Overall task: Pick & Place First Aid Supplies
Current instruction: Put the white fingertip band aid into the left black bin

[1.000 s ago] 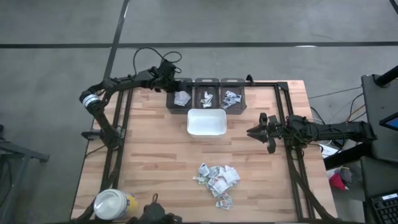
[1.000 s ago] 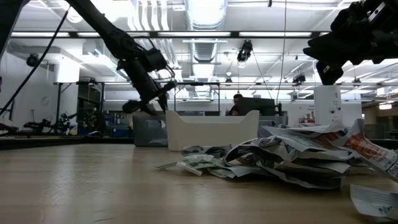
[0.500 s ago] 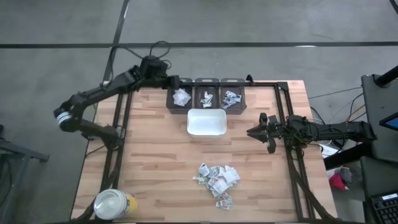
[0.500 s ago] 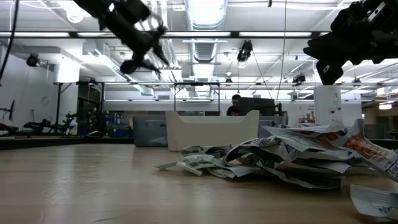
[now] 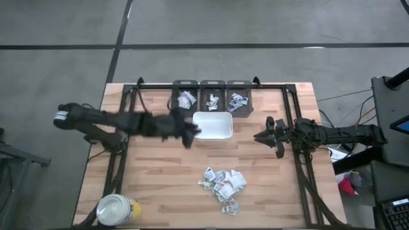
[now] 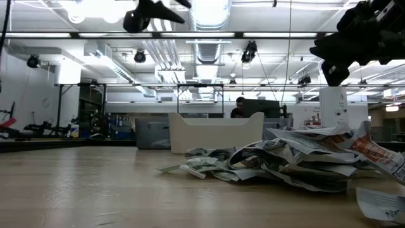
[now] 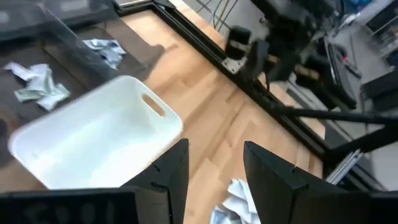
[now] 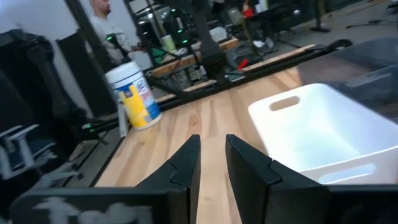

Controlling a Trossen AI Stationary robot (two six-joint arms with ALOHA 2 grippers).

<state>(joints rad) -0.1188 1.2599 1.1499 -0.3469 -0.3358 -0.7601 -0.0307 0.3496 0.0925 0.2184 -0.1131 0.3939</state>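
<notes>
The first aid supplies (image 5: 222, 184) lie in a loose pile of small paper packets on the wooden table, toward the near edge; the low view shows the pile (image 6: 291, 161) close up. More packets lie in three dark bins (image 5: 212, 96) at the far edge. My left gripper (image 5: 190, 135) hangs open and empty high above the table, beside the left end of the white tray (image 5: 214, 125); its wrist view shows the fingers (image 7: 214, 171) apart over bare wood. My right gripper (image 5: 259, 135) waits right of the tray, its fingers (image 8: 211, 158) a narrow gap apart, holding nothing.
A yellow jar with a white lid (image 5: 115, 209) stands at the near left corner. Black frame rails (image 5: 121, 153) run along the table's left, right and far sides. Bare wood lies between the tray and the pile. A person (image 6: 240, 106) is in the room behind.
My left gripper has swung away from the leftmost bin at the far edge, risen, and come toward the near edge and the right, ending high beside the tray's left end. My right arm has kept still.
</notes>
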